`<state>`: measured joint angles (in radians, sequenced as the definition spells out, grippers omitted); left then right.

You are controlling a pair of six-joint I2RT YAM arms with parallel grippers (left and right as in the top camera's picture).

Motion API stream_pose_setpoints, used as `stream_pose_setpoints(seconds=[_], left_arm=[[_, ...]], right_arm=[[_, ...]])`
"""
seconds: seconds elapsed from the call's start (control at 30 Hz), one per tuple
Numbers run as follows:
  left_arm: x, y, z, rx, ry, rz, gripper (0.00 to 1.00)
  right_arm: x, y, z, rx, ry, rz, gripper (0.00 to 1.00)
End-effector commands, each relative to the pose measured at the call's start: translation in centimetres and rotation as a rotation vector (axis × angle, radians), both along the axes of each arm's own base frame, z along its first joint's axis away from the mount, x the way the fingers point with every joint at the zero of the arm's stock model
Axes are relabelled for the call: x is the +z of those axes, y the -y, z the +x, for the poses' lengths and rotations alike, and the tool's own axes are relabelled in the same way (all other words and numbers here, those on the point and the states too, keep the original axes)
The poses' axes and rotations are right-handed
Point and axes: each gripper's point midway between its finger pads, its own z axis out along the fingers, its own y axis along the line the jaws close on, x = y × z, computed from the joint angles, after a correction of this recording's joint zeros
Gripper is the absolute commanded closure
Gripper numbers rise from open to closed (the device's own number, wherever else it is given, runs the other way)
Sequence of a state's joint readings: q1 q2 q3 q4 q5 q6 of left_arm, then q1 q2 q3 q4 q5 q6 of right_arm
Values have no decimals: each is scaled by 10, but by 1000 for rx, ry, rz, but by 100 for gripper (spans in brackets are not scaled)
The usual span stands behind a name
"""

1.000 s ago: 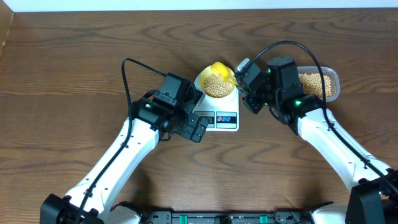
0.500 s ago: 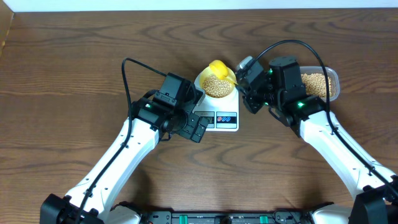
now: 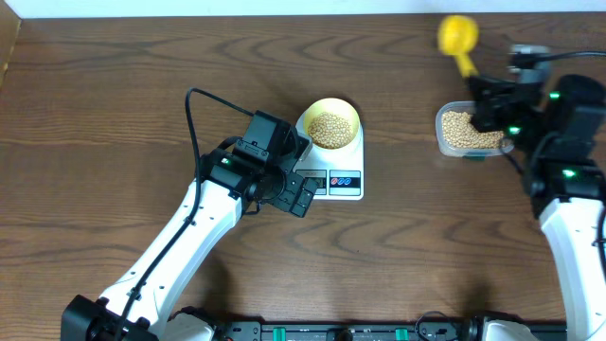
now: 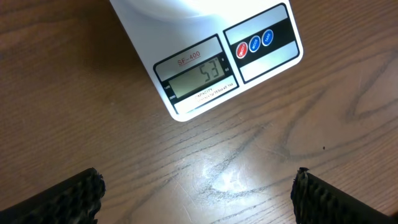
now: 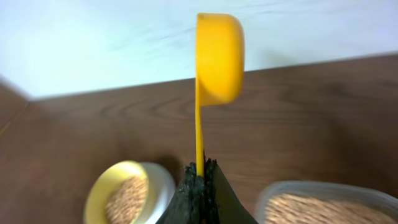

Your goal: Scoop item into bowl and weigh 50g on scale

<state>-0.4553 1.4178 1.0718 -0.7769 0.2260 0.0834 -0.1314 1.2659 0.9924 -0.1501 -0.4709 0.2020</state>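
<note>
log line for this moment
left gripper open | scale display 53 | beans in bowl on scale | right gripper shut on scoop

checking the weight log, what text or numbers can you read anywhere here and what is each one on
"53": on the grey display of the scale.
"SF-400": printed on the scale above the display.
Small print under the display starts "CAPACITY"; the rest is too small to read.
Lettering on the red and blue buttons: too small to read.
Nothing readable in the overhead or right wrist views.
</note>
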Motion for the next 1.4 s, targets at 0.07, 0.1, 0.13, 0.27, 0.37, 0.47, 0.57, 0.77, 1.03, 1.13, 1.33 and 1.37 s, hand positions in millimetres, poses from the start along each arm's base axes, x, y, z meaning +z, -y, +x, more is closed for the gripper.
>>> stream_pose_setpoints(seconds=[0.07, 0.1, 0.13, 0.27, 0.37, 0.47, 0.57, 0.77, 1.03, 1.13, 1.33, 1.37], left_arm=[[-6, -2, -1, -10, -7, 18, 2], [-6, -2, -1, -9, -7, 18, 2], [-6, -2, -1, -9, -7, 18, 2], [-6, -2, -1, -9, -7, 18, 2], [-6, -2, -1, -9, -7, 18, 2], [-6, -2, -1, -9, -7, 18, 2], [-6, -2, -1, -9, -7, 18, 2], [-6, -2, -1, -9, -7, 18, 2], [-6, -2, -1, -9, -7, 18, 2], [-6, -2, -1, -9, -7, 18, 2], [-6, -2, -1, -9, -7, 18, 2], [-6, -2, -1, -9, -7, 18, 2]], right_arm=[[4, 48, 0, -142, -10, 53, 99], [3, 59, 1, -185, -12, 41, 99], [2, 68, 1, -227, -14, 26, 99], [-2, 106, -1, -408, -35, 18, 99], [-3, 117, -4, -441, -40, 23, 99], [-3, 126, -5, -476, -39, 14, 99], [3, 131, -3, -496, -11, 4, 99], [66, 142, 20, -518, 279, 25, 99], [116, 115, 50, -283, 605, 81, 99], [97, 82, 50, -91, 536, 67, 99], [37, 5, 47, 190, 371, -75, 99], [27, -12, 44, 245, 343, -90, 99]])
